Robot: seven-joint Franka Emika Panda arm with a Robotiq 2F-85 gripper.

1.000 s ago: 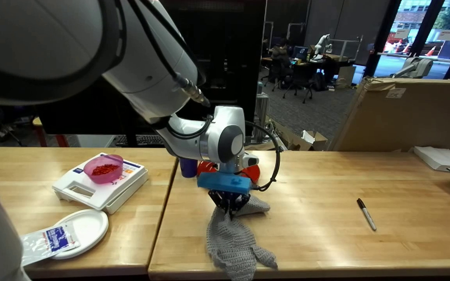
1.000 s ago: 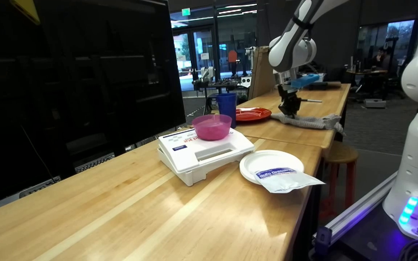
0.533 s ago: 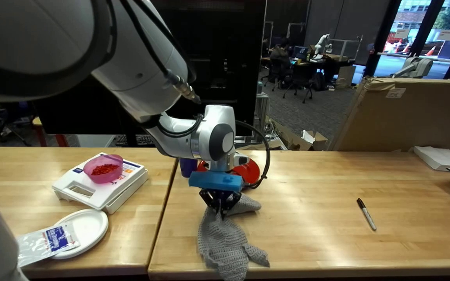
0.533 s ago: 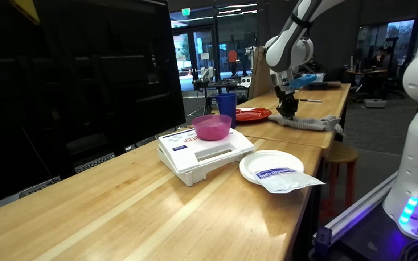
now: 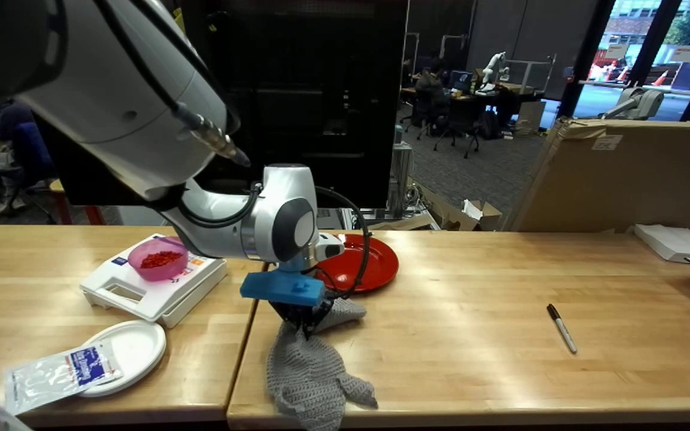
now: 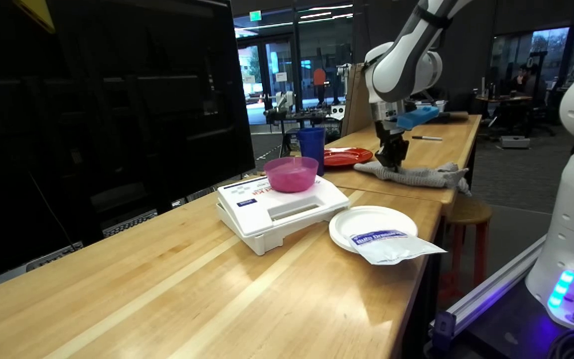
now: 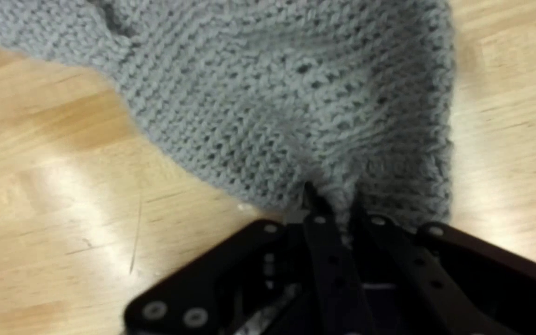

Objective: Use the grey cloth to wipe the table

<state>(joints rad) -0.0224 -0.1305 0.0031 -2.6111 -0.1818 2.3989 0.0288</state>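
The grey knitted cloth (image 5: 309, 377) lies bunched on the wooden table (image 5: 471, 365), one end hanging over the front edge. It also shows in an exterior view (image 6: 419, 177) and fills much of the wrist view (image 7: 272, 93). My gripper (image 5: 305, 331) points down and is shut on a pinched fold of the cloth near the table surface. It also shows in an exterior view (image 6: 391, 164). In the wrist view the fold sits between the two black fingertips (image 7: 335, 200). The cloth parts under the gripper are hidden.
A red plate (image 5: 375, 263) lies behind the gripper, with a blue cup (image 6: 312, 144) nearby. A black marker (image 5: 562, 328) lies to the right. Across the table seam stand a white case (image 5: 195, 287) with a pink bowl (image 5: 156, 272) and a white plate (image 5: 141, 347) with a packet (image 5: 60, 374).
My gripper has moved left with the cloth in an exterior view, dragging it towards the table seam. More of the red plate shows there, and the arm now hides the blue cup.
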